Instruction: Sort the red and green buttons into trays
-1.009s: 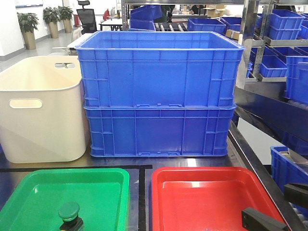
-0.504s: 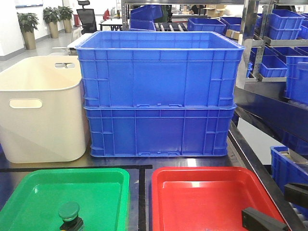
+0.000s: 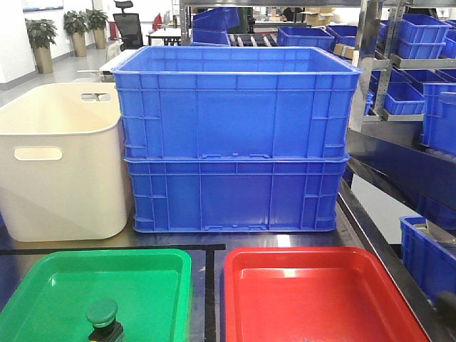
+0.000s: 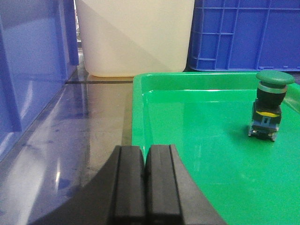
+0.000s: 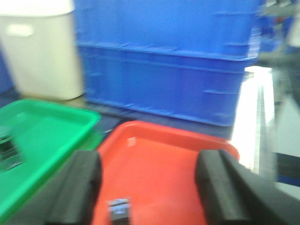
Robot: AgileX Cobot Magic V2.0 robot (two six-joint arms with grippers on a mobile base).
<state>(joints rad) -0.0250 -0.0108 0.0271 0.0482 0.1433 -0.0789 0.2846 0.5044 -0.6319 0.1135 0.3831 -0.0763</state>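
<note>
The green button stands upright inside the green tray, near that tray's front edge, so the green half of the sort looks done. The left gripper hangs low just outside the green tray's left rim, its fingers pressed together on nothing. The right gripper has its fingers spread wide, empty, above the red tray, which lies just right of the green tray. A small dark-bodied piece sits on the red tray's floor between those fingers; the blur hides whether it is the red button. If so, the release is already over, and the right gripper is now drawing away.
</note>
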